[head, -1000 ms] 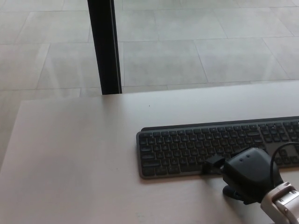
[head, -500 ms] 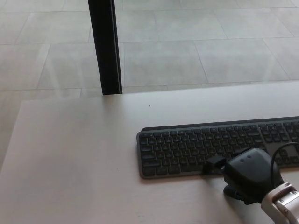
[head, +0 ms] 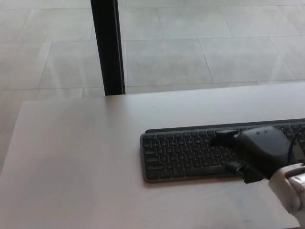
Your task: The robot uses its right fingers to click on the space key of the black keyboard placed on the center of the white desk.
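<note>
The robot's right hand (head: 257,151) reached in from the lower right of the head view and lay over the right-centre part of the black keyboard (head: 190,153), which sat on the white desk (head: 81,162) toward its right side, its long edge running roughly parallel to the desk's near edge and its right end cut off by the picture's border. The hand's bulky black body covered several rows of keys; one finger (head: 224,138) stretched left over the upper key rows, while a second finger (head: 236,168) pointed down and left at the keyboard's bottom row, close to where the long space key lay. Whether that lower fingertip actually pressed a key could not be told from this angle. The fingers stood apart from one another and gripped nothing. A pale grey wrist (head: 290,186) section joined the hand at the bottom right corner, and a thin black cable (head: 291,145) curved beside it over the keys. The left portion of the desk lay bare in soft light. Beyond the desk's far edge stretched a floor of large grey tiles (head: 214,47), and a dark vertical post (head: 108,47) rose from behind the desk near the upper left. The robot's left hand did not appear.
</note>
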`<state>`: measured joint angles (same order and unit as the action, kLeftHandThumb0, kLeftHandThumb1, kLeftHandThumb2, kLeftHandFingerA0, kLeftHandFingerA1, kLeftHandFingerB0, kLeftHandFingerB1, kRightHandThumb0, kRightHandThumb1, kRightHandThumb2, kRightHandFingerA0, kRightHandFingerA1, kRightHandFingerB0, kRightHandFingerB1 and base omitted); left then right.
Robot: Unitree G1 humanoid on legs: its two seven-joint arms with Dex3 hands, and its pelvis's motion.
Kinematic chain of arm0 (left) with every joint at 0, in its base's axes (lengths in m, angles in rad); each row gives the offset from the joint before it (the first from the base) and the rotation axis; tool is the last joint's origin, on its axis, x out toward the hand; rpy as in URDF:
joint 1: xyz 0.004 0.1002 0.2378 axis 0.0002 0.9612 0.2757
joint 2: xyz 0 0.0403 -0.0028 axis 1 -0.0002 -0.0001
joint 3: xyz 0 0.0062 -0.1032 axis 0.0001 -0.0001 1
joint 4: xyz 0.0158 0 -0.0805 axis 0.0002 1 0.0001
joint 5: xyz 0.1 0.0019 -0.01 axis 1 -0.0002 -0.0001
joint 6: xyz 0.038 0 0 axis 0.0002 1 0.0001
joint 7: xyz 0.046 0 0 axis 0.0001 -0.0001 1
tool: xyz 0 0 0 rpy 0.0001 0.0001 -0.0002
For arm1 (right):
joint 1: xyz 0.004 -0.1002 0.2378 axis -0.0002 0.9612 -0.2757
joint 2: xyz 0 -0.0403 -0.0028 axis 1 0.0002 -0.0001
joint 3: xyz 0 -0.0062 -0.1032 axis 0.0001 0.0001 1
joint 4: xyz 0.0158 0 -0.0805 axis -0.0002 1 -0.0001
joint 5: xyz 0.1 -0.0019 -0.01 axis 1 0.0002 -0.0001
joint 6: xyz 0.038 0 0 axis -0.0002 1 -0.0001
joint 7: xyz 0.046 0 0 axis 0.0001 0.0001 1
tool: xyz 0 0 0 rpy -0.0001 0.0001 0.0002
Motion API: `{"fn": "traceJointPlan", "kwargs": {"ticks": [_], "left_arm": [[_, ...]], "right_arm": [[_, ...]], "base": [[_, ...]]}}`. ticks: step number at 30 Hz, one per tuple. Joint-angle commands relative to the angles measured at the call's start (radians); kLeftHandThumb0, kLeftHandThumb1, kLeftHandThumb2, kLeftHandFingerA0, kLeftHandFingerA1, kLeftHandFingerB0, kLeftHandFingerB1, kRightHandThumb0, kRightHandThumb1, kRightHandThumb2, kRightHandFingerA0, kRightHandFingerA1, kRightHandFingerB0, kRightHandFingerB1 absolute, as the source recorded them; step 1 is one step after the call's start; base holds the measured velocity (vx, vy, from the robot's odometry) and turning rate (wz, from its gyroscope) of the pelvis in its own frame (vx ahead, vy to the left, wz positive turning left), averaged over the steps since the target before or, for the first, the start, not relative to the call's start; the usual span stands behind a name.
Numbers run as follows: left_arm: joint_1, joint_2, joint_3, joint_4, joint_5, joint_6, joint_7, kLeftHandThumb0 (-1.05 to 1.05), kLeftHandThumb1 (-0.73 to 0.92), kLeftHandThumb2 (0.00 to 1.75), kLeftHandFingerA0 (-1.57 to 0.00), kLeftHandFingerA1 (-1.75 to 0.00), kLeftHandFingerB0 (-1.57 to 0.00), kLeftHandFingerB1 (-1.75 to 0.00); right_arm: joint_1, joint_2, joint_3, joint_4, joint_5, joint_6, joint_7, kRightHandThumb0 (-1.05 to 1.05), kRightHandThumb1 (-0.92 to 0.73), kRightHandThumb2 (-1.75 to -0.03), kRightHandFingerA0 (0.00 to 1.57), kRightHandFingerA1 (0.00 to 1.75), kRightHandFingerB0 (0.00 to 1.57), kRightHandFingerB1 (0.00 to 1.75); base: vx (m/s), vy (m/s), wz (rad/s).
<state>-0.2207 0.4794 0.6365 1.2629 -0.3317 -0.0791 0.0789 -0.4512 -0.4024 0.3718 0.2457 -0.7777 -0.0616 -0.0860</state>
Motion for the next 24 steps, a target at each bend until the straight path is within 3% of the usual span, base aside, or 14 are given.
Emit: {"fn": "traceJointPlan", "kwargs": {"ticks": [1, 4, 6, 7, 8, 15, 16, 17, 20, 22, 24], "left_arm": [[0.019, 0.031, 0.011, 0.006, -0.016, -0.012, -0.011, -0.51, 0.67, 0.6, -0.72, -0.7, -0.55, -0.54], [0.027, 0.026, 0.008, 0.006, -0.012, -0.021, -0.011, -0.5, 0.68, 0.6, -0.72, -0.69, -0.56, -0.54], [0.028, 0.025, 0.01, 0.009, -0.014, -0.017, -0.008, -0.51, 0.68, 0.6, -0.72, -0.65, -0.56, -0.53], [0.028, 0.025, 0.009, 0.01, -0.013, -0.015, -0.007, -0.51, 0.68, 0.6, -0.74, -0.67, -0.57, -0.54], [0.029, 0.025, 0.01, 0.01, -0.014, -0.015, -0.008, -0.51, 0.68, 0.6, -0.73, -0.67, -0.56, -0.53], [0.035, 0.029, 0.003, -0.001, -0.009, -0.019, -0.026, -0.52, 0.68, 0.6, -0.71, -0.69, -0.56, -0.54], [0.031, 0.031, 0.005, 0.0, -0.011, -0.012, -0.02, -0.52, 0.67, 0.6, -0.73, -0.7, -0.56, -0.54], [0.028, 0.031, 0.007, 0.001, -0.013, -0.009, -0.016, -0.52, 0.67, 0.6, -0.73, -0.7, -0.56, -0.55], [0.028, 0.029, 0.012, 0.002, -0.018, -0.016, -0.019, -0.51, 0.67, 0.6, -0.73, -0.71, -0.55, -0.55], [0.027, 0.03, 0.011, 0.008, -0.014, -0.017, -0.012, -0.51, 0.67, 0.6, -0.75, -0.7, -0.58, -0.55], [0.027, 0.031, 0.008, 0.006, -0.011, -0.013, -0.004, -0.52, 0.67, 0.6, -0.75, -0.69, -0.58, -0.55]], "right_arm": [[-0.113, -0.041, -0.437, -0.191, 0.556, 0.21, 0.306, -0.25, -0.57, -0.59, 0.78, 1.4, 0.64, 0.42], [-0.135, -0.084, -0.542, -0.146, 0.596, 0.203, 0.294, -0.18, -0.54, -0.57, 0.84, 1.33, 0.64, 0.43], [-0.126, -0.133, -0.656, -0.152, 0.628, 0.214, 0.281, -0.18, -0.56, -0.58, 0.82, 1.39, 0.63, 0.44], [-0.117, -0.144, -0.685, -0.161, 0.631, 0.217, 0.278, -0.28, -0.42, -0.76, 0.92, 1.22, 0.54, 0.55], [-0.107, -0.158, -0.728, -0.174, 0.628, 0.236, 0.27, -0.21, -0.56, -0.56, 0.84, 1.34, 0.66, 0.44], [-0.065, -0.226, -1.006, -0.102, 0.715, 0.308, 0.253, -0.22, -0.54, -0.56, 0.9, 1.47, 0.64, 0.47], [-0.054, -0.248, -1.118, -0.051, 0.746, 0.38, 0.239, -0.27, -0.49, -0.59, 0.93, 1.59, 0.67, 0.48], [-0.043, -0.263, -1.18, -0.016, 0.761, 0.415, 0.232, -0.32, -0.49, -0.61, 0.92, 1.6, 0.65, 0.49], [-0.009, -0.29, -1.236, 0.044, 0.744, 0.417, 0.218, -0.31, -0.5, -0.59, 0.96, 1.62, 0.68, 0.47], [0.053, -0.3, -1.347, 0.113, 0.77, 0.403, 0.18, -0.36, -0.43, -0.63, 1.08, 1.58, 0.69, 0.51], [0.109, -0.307, -1.4, 0.168, 0.756, 0.377, 0.134, -0.4, -0.43, -0.66, 1.07, 1.57, 0.69, 0.56]], "base": [[0.0, 0.0, 0.0], [0.0, 0.0, 0.0], [0.0, 0.0, 0.0], [0.0, 0.0, 0.0], [0.0, 0.0, 0.0], [0.0, 0.0, 0.0], [0.0, 0.0, 0.0], [0.0, 0.0, 0.0], [0.0, 0.0, 0.0], [0.0, 0.0, 0.0], [0.0, 0.0, 0.0]]}}
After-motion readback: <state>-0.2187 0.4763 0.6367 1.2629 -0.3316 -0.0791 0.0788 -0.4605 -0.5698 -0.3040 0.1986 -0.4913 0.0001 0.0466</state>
